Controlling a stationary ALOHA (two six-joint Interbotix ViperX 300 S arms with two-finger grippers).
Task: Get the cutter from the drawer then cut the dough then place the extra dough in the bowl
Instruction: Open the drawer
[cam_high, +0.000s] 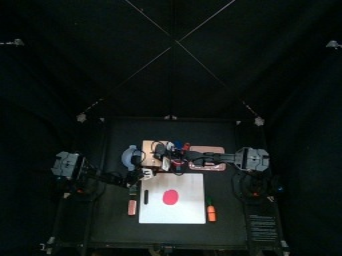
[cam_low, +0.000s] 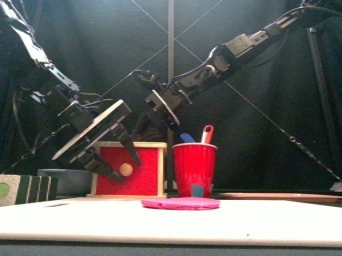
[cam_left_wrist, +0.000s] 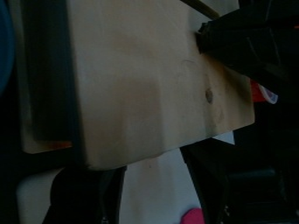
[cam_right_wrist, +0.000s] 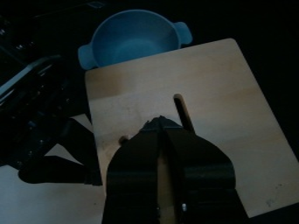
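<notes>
Dough lying uncut | right gripper hanging closed over box | left gripper hovering open at drawer | next: gripping and pulling it, probably.

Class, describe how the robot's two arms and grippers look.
The left arm and right arm are black, jointed and cabled. The left gripper shows black jaws under a pale cross-plate; the right gripper has black jaws tapering to their tips.

Left gripper: jaws spread wide, low, just beside the wooden box.
Right gripper: jaws pressed together, tips down on the box's top.
</notes>
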